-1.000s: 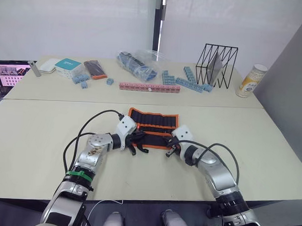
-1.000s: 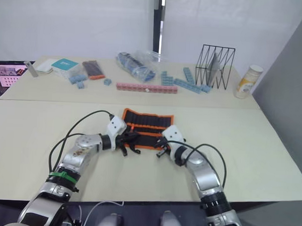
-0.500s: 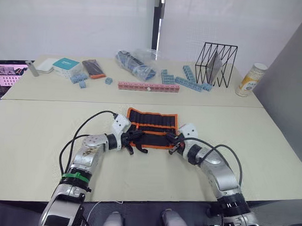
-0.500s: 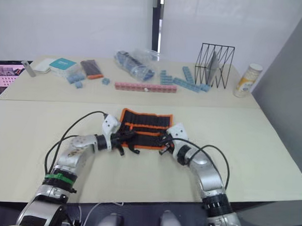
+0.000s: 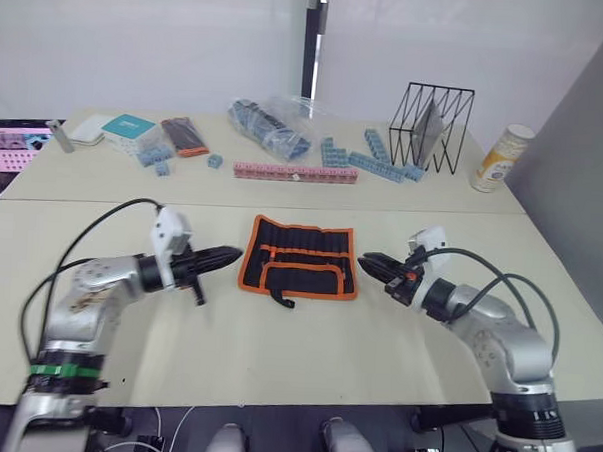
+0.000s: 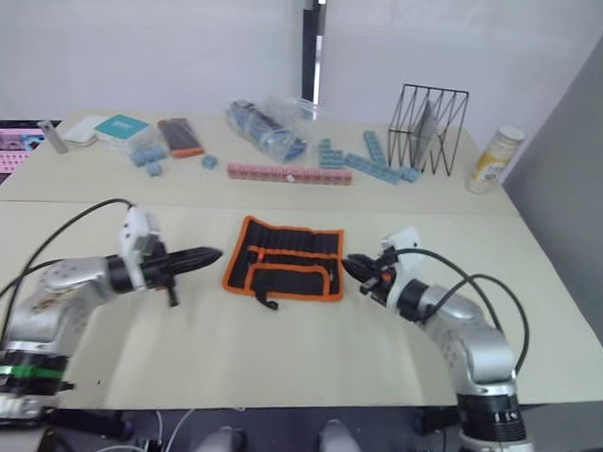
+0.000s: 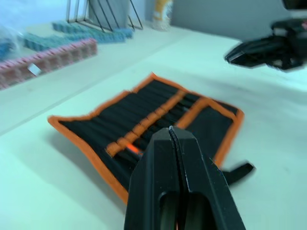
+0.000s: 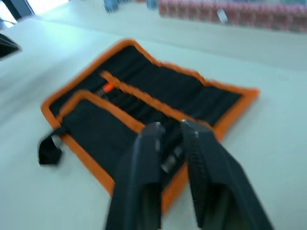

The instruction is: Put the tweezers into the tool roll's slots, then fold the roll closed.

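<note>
Two grippers held off the tool roll | left gripper pressed together, just left of it | right gripper slightly parted, empty, just right | roll laid open between, near flap folded up

Tool roll on beige table

Along the far side of the counter, toward the top of the frame, a black wire rack stands at the upper right with a yellow-labelled can just right of it. Blue blocks lie beside the rack, a pink block strip at centre, a clear bag of blue parts behind. Upper left: a teal box, a dark packet with an orange end, a screen at the edge.
</note>
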